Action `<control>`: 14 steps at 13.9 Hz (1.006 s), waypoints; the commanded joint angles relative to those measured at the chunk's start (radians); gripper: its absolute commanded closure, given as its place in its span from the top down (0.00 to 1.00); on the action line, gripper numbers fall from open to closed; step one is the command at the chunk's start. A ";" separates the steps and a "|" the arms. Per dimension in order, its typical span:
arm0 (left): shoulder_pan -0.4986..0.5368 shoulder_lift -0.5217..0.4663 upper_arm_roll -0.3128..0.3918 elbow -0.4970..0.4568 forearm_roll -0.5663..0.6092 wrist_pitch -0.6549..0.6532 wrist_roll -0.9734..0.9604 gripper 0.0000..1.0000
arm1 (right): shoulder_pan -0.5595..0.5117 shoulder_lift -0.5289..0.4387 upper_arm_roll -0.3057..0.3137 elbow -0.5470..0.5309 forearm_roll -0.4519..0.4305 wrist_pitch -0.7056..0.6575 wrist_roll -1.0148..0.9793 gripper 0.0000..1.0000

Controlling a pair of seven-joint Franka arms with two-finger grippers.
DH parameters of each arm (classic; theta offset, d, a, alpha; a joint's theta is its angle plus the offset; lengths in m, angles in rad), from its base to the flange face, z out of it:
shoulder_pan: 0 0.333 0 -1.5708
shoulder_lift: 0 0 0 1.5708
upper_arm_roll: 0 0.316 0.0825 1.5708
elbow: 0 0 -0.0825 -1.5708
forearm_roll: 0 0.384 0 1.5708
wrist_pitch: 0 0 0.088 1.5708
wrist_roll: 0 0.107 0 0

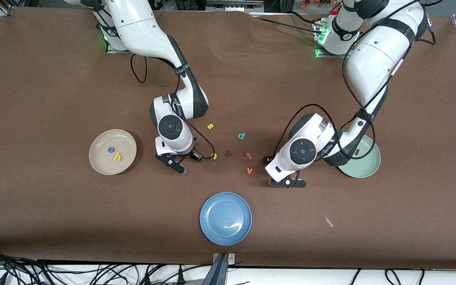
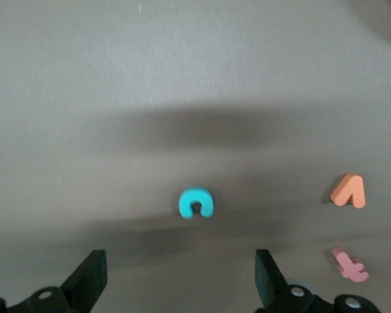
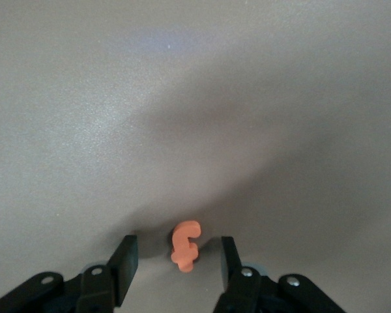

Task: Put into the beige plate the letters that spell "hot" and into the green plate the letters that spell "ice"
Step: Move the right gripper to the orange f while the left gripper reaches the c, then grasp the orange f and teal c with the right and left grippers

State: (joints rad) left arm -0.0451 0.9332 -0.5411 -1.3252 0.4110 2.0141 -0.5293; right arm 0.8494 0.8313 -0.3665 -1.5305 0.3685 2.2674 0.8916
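**Orange t bracketed, teal c waiting**

Right gripper [image 3: 176, 261] down at the tabletop [image 1: 54, 79], jaws half-narrowed either side of the orange t [image 3: 186, 245], not yet pinching. Left gripper [image 2: 181, 277] spread wide, empty, low near the teal c [image 2: 196, 203]. Blue o [image 1: 111, 150] and yellow h [image 1: 118, 156] already in the beige plate [image 1: 101, 168]; dark red i [image 1: 357, 152] in the green plate [image 1: 372, 166]. Stray orange v [image 2: 349, 191] and pink letter [image 2: 350, 265] close by, easily nudged.

table [image 1: 54, 221]: brown | plates: beige plate [image 1: 127, 156], green plate [image 1: 370, 164], blue plate [image 1: 225, 218] | scattered letters [image 1: 242, 136]
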 commanded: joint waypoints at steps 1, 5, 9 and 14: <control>-0.012 0.025 0.018 0.024 -0.006 0.050 0.069 0.99 | -0.010 0.006 0.000 0.004 0.024 -0.002 -0.031 0.49; -0.013 0.035 0.030 0.020 0.002 0.104 0.071 0.84 | -0.012 0.006 0.000 0.003 0.026 0.000 -0.031 0.27; -0.019 0.044 0.036 0.015 0.003 0.106 0.071 0.77 | -0.012 0.011 0.001 -0.002 0.026 0.023 -0.030 0.19; -0.035 0.050 0.053 0.012 0.002 0.106 0.069 0.62 | -0.013 0.011 0.001 -0.005 0.026 0.031 -0.033 0.02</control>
State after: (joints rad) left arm -0.0626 0.9761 -0.5118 -1.3260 0.4112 2.1162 -0.4808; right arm 0.8393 0.8332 -0.3664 -1.5327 0.3709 2.2767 0.8846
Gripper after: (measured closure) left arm 0.322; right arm 0.811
